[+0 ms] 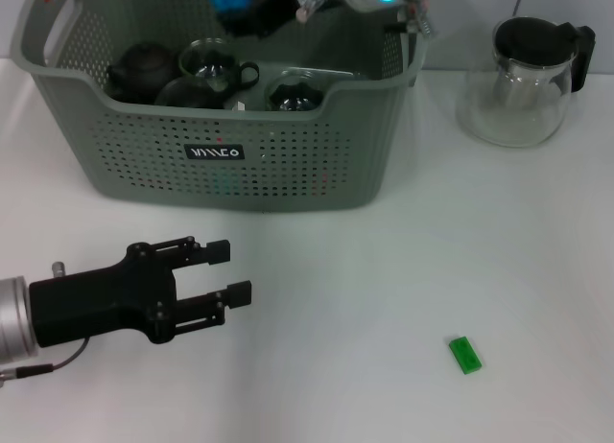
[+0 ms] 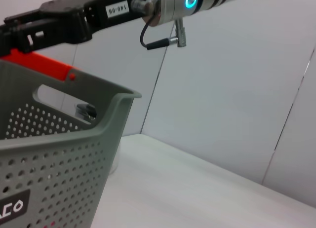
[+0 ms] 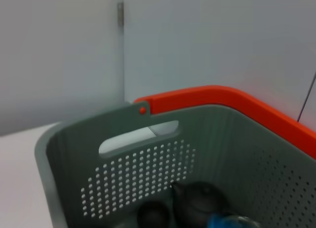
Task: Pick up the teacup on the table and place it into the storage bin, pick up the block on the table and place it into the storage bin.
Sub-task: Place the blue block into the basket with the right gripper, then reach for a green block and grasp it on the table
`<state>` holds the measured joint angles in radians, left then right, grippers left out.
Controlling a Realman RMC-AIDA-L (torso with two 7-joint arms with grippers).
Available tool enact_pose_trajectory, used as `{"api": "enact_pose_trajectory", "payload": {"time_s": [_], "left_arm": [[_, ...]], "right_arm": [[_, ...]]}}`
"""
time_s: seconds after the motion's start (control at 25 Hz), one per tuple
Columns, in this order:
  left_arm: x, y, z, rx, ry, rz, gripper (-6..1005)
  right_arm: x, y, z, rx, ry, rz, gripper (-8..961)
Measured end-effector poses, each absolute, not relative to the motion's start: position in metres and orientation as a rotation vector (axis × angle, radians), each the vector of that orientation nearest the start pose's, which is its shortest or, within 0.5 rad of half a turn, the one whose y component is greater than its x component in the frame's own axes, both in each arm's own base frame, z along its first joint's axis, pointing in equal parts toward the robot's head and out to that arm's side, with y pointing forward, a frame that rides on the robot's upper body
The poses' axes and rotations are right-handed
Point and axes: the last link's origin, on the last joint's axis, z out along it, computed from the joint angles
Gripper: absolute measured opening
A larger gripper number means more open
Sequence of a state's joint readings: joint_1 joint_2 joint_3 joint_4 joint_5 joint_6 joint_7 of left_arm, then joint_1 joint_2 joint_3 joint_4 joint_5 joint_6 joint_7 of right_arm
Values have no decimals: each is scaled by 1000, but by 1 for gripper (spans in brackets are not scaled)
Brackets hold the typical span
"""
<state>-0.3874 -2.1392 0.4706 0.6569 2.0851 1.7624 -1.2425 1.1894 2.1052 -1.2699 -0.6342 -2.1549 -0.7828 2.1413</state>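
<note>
Right gripper (image 1: 251,13), grasping something blue over the storage bin (image 1: 317,189), could chip the crowded teaware below; left gripper (image 1: 230,271) rests released.

Plain pale grey wall panels (image 2: 237,85) with thin vertical seams behind the white tabletop (image 1: 384,270).

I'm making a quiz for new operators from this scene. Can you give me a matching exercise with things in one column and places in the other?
Things:
1. green block
2. glass pitcher
3. dark teapot
4. left gripper

Places:
A. inside the storage bin
B. over the table in front of the bin, jaws open
C. on the table, near front right
D. on the table, right of the bin

Pairs: 1-C, 2-D, 3-A, 4-B
</note>
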Motion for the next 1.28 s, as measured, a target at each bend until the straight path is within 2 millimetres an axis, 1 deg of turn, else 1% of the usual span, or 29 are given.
{"api": "enact_pose_trajectory", "payload": {"time_s": [0.04, 0.12, 0.16, 0.28, 0.32, 0.4, 0.48, 0.56, 0.6, 0.68, 0.76, 0.84, 0.92, 1.0, 1.08, 1.2, 1.28], "left_arm": [[-292, 265, -2, -2660, -674, -903, 664], [-291, 266, -1, -2654, -671, -911, 664], [-291, 265, 0, -2652, -671, -913, 664], [-291, 265, 0, -2647, -672, -918, 664], [-291, 265, 0, -2647, -673, -918, 664], [-292, 265, 0, -2646, -673, -919, 665], [-292, 266, 1, -2643, -671, -917, 665], [-292, 267, 2, -2636, -669, -915, 665], [-292, 268, 3, -2633, -669, -913, 665], [-293, 269, 4, -2630, -668, -909, 665], [-293, 269, 4, -2629, -667, -905, 665], [-293, 269, 4, -2628, -667, -905, 665], [-293, 270, 4, -2625, -667, -908, 665], [-293, 270, 5, -2623, -667, -909, 666], [-293, 270, 5, -2621, -666, -911, 666], [-293, 270, 5, -2619, -665, -912, 666], [-293, 270, 5, -2619, -665, -912, 666]], "right_arm": [[18, 471, -69, -2603, 389, 251, 441], [17, 469, -61, -2586, 391, 315, 442], [15, 469, -53, -2570, 398, 370, 442], [19, 456, -18, -2509, 430, 651, 558], [25, 447, -4, -2486, 426, 761, 597], [42, 425, 18, -2472, 405, 937, 675], [59, 403, 36, -2513, 385, 1041, 746], [71, 380, 52, -2620, 355, 1064, 817], [77, 367, 57, -2712, 357, 1039, 852], [96, 347, 67, -2874, 428, 884, 847], [118, 333, 74, -2962, 501, 641, 842], [137, 325, 75, -2993, 572, 376, 837], [151, 321, 72, -2992, 630, 145, 709], [162, 318, 64, -2989, 672, -76, 704], [168, 318, 57, -2972, 695, -233, 698], [170, 319, 43, -2961, 662, -398, 690], [170, 318, 33, -2967, 621, -477, 684]]}}
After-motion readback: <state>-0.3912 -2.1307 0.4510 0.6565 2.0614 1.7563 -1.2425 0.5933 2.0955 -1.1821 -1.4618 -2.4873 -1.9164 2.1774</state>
